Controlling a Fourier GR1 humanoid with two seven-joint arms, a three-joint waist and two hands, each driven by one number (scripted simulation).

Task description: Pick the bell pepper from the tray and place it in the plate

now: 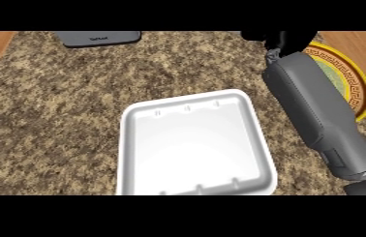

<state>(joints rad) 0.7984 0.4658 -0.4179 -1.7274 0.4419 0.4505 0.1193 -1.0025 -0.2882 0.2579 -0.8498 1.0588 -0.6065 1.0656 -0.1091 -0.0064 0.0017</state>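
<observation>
The white tray [196, 144] lies in the middle of the counter, and nothing shows inside it. My right forearm reaches up along the right side. Its black right hand [282, 40] sits at the view's top edge, just left of the plate [349, 74], which has a yellow patterned rim and a greenish centre. The forearm covers part of the plate. The top edge cuts the hand off, so what it holds is hidden. No bell pepper shows anywhere. My left hand is out of view.
A flat dark grey object [100, 37] lies at the counter's far left edge. Speckled brown stone counter [64, 110] surrounds the tray. Strips of wood show at the far corners.
</observation>
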